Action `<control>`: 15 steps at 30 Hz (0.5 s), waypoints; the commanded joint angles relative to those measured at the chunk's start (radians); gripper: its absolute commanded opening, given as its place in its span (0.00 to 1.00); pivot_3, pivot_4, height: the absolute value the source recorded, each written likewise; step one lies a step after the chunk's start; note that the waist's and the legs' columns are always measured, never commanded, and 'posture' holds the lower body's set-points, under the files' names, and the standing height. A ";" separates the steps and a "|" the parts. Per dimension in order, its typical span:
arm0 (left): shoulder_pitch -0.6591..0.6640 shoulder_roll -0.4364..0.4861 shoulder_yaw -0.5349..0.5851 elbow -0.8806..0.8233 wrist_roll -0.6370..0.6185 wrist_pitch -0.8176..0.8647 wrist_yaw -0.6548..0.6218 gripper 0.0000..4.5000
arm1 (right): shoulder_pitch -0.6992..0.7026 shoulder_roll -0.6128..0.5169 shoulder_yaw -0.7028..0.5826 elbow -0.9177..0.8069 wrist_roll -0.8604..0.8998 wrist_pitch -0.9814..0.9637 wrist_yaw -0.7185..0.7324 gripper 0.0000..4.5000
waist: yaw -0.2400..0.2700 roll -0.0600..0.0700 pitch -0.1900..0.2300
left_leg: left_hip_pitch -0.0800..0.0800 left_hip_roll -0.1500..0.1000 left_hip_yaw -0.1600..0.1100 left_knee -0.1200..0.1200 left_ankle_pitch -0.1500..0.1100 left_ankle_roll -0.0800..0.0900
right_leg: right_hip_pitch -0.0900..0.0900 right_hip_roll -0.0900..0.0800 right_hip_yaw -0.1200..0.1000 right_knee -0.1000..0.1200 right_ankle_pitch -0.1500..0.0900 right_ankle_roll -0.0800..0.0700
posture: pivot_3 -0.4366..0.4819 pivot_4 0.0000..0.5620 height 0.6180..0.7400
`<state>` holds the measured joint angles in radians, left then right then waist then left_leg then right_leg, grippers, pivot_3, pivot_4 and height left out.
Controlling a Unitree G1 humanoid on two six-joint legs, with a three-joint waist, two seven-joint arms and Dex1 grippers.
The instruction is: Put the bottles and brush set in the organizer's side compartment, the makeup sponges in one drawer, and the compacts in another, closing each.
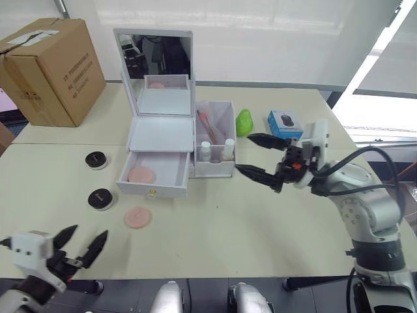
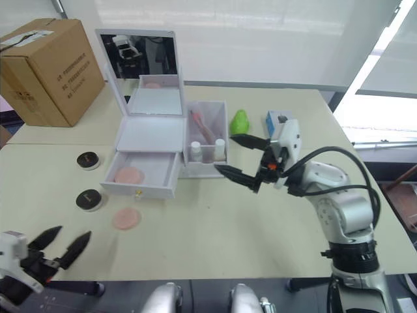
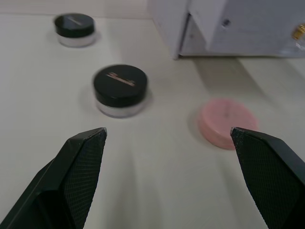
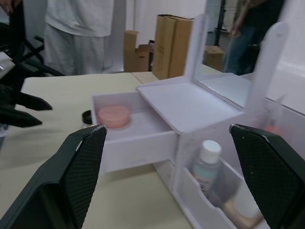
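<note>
The organizer stands toward the back of the pale tabletop, its mirror lid upright. Its lower drawer is pulled out, and one pink makeup sponge lies inside it. The second makeup sponge sits on the tabletop just in front of the open drawer. On the organizer's right, the side compartment holds the brush set leaning at the back and two small bottles upright in the lower front section.

Two compacts with black lids rest on the tabletop to the left of the organizer, well apart from each other: one farther back, the other nearer and close to the loose sponge.

The right end effector hovers just beside the side compartment, its two black fingers spread wide and holding nothing. The left end effector is low at the near edge of the tabletop, fingers likewise spread and empty, aimed toward the nearer compact and the loose sponge.

A brown cardboard box stands at the far left. To the right of the organizer lie a green object and a small blue box. In the right wrist view a person in a white top stands beyond the tabletop.
</note>
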<state>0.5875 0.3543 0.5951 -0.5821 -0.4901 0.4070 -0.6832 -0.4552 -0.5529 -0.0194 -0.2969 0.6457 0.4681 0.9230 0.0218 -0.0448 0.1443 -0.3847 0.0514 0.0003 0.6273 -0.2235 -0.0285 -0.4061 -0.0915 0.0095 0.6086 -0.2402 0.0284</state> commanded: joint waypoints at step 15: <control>-0.271 0.066 -0.346 0.102 0.213 0.083 0.201 0.99 | -0.037 0.023 0.030 -0.060 0.015 0.013 0.011 1.00 | -0.011 0.003 -0.004 | 0.002 0.000 -0.001 0.001 0.001 0.002 | 0.004 0.004 0.003 0.003 0.001 0.000 | 0.48 0.27 0.85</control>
<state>0.3195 0.4121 0.2549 -0.4745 -0.2869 0.4853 -0.4950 -0.4882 -0.5242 0.0283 -0.3194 0.6486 0.4818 0.9386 0.0111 -0.0421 0.1408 -0.3826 0.0514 -0.0009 0.6281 -0.2225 -0.0268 -0.4023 -0.0875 0.0127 0.6112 -0.2395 0.0288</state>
